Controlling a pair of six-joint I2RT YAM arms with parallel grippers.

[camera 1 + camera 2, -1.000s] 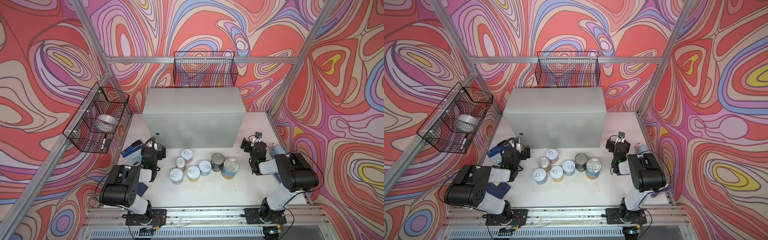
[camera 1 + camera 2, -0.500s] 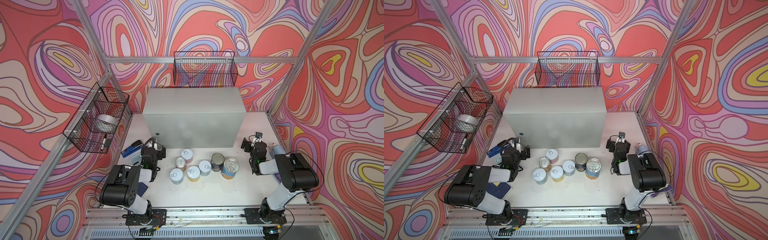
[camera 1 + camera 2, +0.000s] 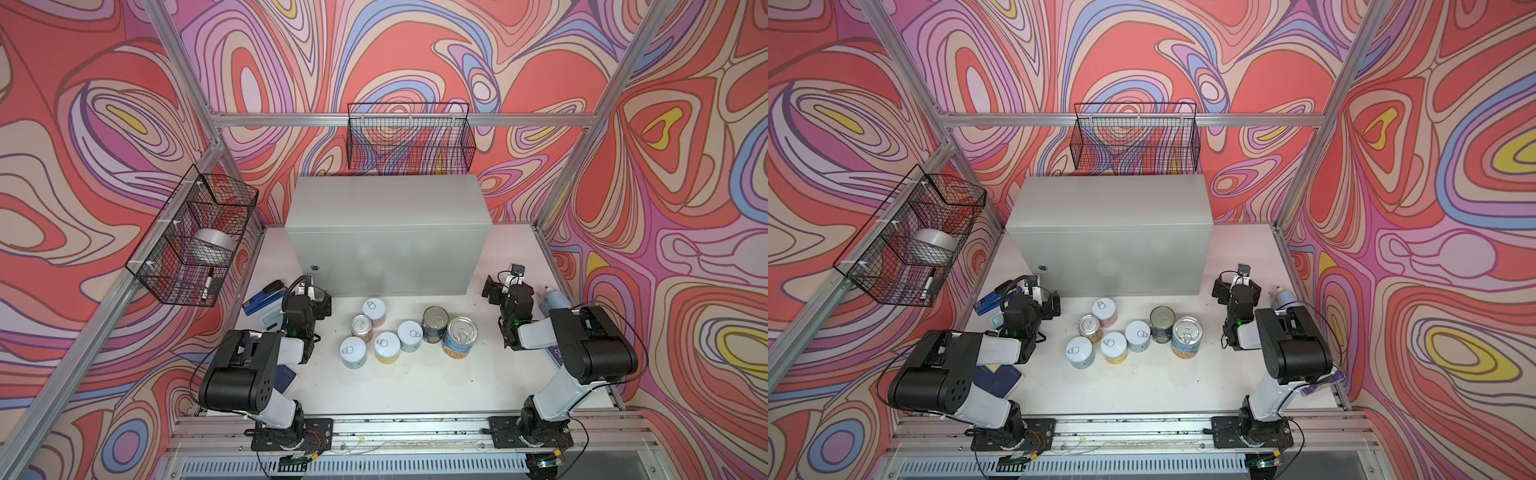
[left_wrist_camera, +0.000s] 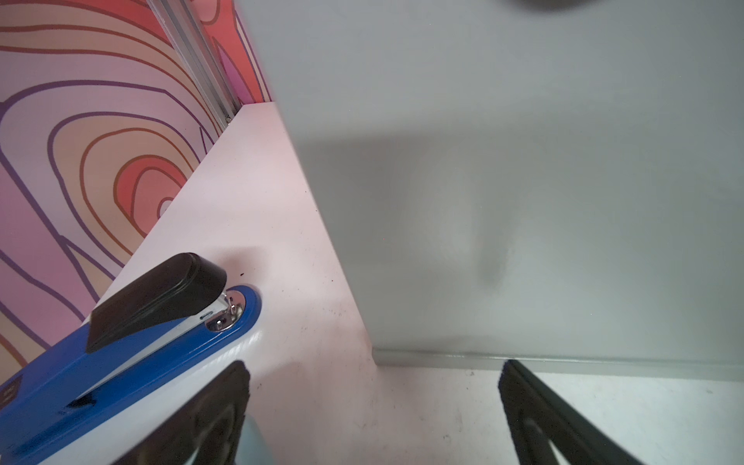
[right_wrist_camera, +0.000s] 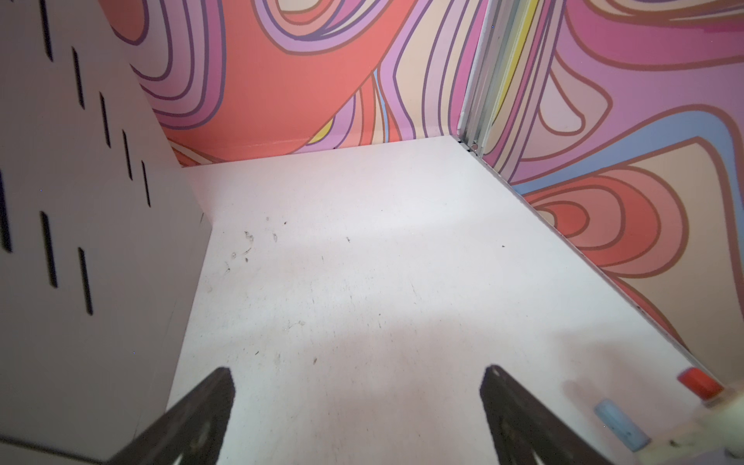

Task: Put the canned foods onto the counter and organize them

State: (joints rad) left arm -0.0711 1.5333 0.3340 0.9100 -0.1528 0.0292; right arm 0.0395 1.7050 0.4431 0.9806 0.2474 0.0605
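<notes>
Seven canned foods (image 3: pixel 410 336) stood upright in a loose cluster on the white tabletop (image 3: pixel 415 386), just in front of the light-grey counter (image 3: pixel 386 208) and not on its flat top. The tall blue Progresso tin (image 3: pixel 460 343) stood at the right end, touching or nearly touching the tall dark navy tin (image 3: pixel 434 324). To their left were the short ones: a pink tin (image 3: pixel 374 309) nearest the counter, an orange-yellow tin (image 3: pixel 360 328) just beside it, and in front a row of a pale blue tin (image 3: pixel 353 352), a yellow tin (image 3: pixel 387 350) and a second pale blue tin (image 3: pixel 1138 336). The side basket (image 3: pixel 166 232) of black wire hung on the left wall. A round white object (image 3: pixel 212 247) lay in its middle compartment and a marker (image 3: pixel 206 283) leaned in the near one. The back basket (image 3: pixel 409 139) hung above the counter, and only the wall pattern showed through its mesh. The left gripper (image 4: pixel 374 366) rested low by the counter's front left corner, beside a blue stapler (image 4: pixel 153 322). Its jaws were spread wide and held nothing. The right gripper (image 5: pixel 357 374) sat off the counter's right end near a pale blue capped bottle (image 3: pixel 555 300), equally wide and empty.
</notes>
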